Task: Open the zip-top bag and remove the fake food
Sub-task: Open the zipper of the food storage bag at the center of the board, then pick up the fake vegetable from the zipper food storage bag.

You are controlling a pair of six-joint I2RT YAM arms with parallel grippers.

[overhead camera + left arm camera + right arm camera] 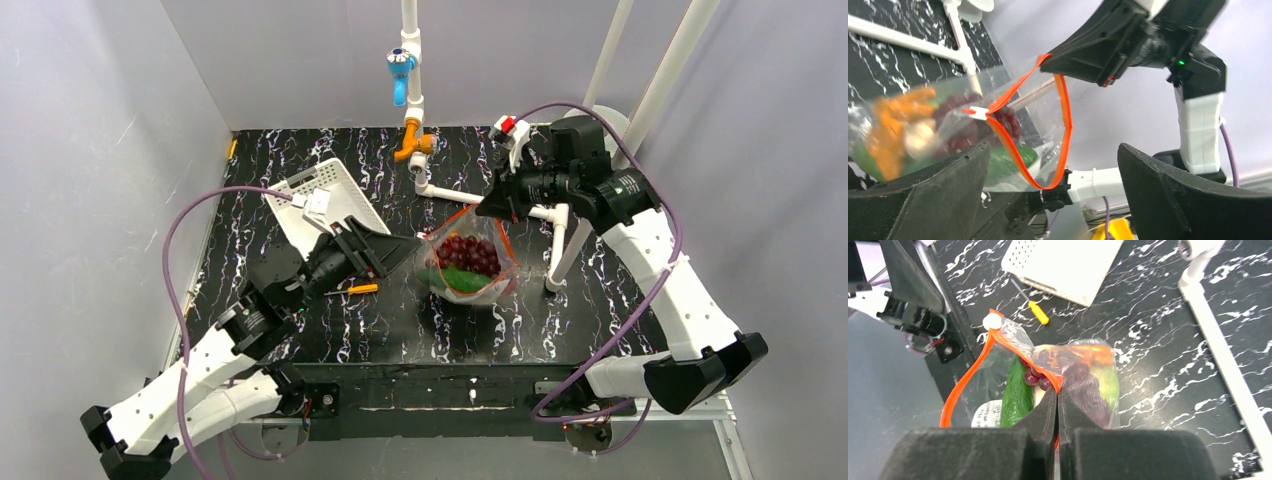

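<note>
Over the middle of the black marbled surface (330, 330), we see the large clear crinkly plastic zip-top bag (468, 262) held up by its mouth, its orange-red zip strip (968, 380) parted into a loop. The right arm (660, 260) reaches in from the far right with its wrist angled down, jaws pinched together on the bag's rim. The left arm (210, 350) stretches low from the left, jaws spread wide near the open mouth, gripping nothing. Inside we make out a dark red plastic grape bunch (1083, 382) and a dark green toy cucumber (1015, 395).

fake food (470, 255) in zip-top bag (506, 264) | basket (330, 195) behind-left of bag | tool (362, 289) left of bag, before basket
</note>
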